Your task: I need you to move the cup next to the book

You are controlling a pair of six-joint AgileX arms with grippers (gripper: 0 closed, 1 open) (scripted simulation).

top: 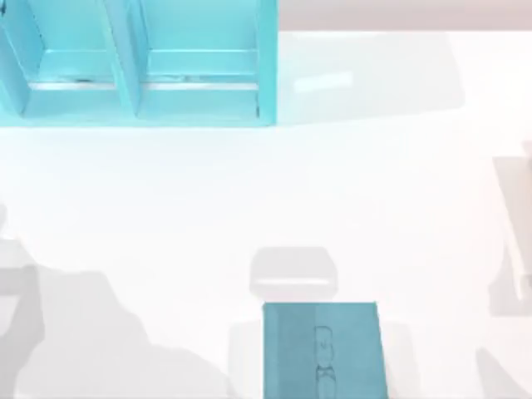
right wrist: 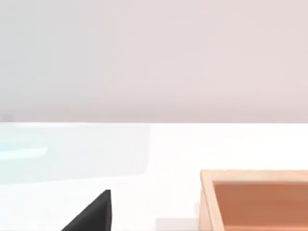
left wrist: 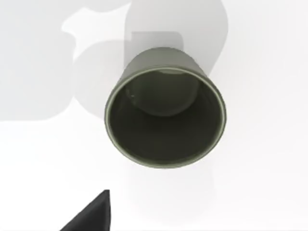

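No words, numbers, brands or labels can be read on anything here. The only mark is a faint dark line drawing on the cover of the book (top: 324, 349), at about six o'clock on the table in the top view; it forms no legible letters.

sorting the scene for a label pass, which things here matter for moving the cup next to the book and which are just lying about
For the job:
- cup, dark green, upright
- book, teal, flat at the table's near edge

Lying about:
- light-blue shelf unit, far left
- orange-brown tray
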